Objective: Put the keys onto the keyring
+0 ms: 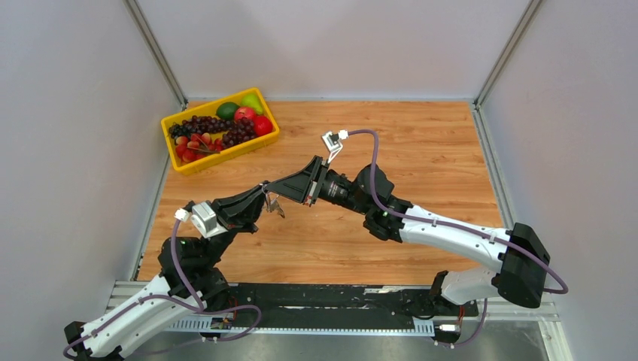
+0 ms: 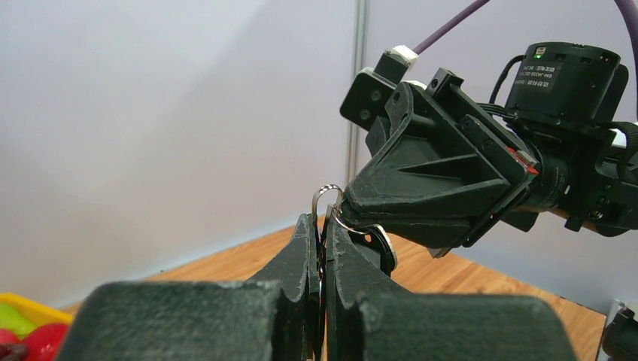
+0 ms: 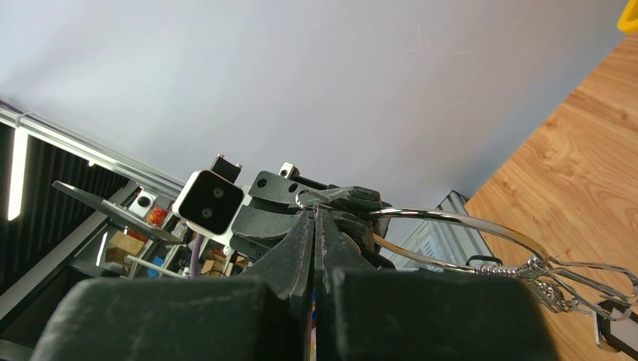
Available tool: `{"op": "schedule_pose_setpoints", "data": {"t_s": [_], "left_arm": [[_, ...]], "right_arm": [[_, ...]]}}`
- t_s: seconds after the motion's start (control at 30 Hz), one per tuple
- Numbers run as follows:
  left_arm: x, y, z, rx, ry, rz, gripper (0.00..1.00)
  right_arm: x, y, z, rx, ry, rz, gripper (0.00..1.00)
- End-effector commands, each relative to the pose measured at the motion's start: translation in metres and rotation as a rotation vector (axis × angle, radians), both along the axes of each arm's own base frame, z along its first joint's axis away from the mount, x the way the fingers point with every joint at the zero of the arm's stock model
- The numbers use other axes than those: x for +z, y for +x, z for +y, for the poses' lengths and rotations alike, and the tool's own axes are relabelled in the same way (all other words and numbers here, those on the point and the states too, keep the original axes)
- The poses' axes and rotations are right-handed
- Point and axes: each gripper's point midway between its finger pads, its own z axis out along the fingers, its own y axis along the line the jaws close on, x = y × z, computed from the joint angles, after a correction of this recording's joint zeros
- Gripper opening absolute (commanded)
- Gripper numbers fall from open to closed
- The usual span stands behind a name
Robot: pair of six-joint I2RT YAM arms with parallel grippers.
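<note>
My two grippers meet tip to tip in mid-air over the wooden table. The left gripper [image 1: 259, 197] [image 2: 323, 229] is shut on the keyring [image 3: 466, 224], a thin silver wire ring. A small loop of it [image 2: 325, 194] sticks out above the fingers. The tiny silver keys [image 1: 275, 207] [image 3: 587, 280] hang from it on a short chain. The right gripper [image 1: 269, 188] [image 3: 314, 219] is shut and presses against the left fingertips. The black-headed key [image 2: 385, 243] sits just under its tip, mostly hidden. Its blade is out of sight.
A yellow basket [image 1: 229, 153] of grapes, apples and other fruit stands at the table's back left; its corner shows in the left wrist view [image 2: 22, 308]. Grey walls close in the left, right and back. The arm bases sit on a black rail [image 1: 316, 301] at the near edge.
</note>
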Motion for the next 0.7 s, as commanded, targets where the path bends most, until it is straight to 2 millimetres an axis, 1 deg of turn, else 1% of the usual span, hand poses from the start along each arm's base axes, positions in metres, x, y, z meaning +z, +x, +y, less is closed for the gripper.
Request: {"op": "schedule_pose_setpoints", "data": {"t_s": [0.0, 0.23, 0.53, 0.67], "left_arm": [[0.014, -0.002, 0.008, 0.022, -0.045, -0.040, 0.01], [0.009, -0.003, 0.005, 0.010, -0.026, -0.037, 0.00], [0.009, -0.010, 0.003, -0.024, -0.008, -0.051, 0.00], [0.010, -0.013, -0.002, -0.050, 0.016, -0.053, 0.00]], "right_arm": [[0.025, -0.012, 0.001, 0.040, 0.069, -0.026, 0.00], [0.040, -0.011, -0.002, 0.020, 0.101, -0.067, 0.00], [0.059, -0.011, -0.011, 0.024, 0.138, -0.103, 0.00], [0.061, -0.015, -0.011, 0.062, 0.123, -0.115, 0.00]]}}
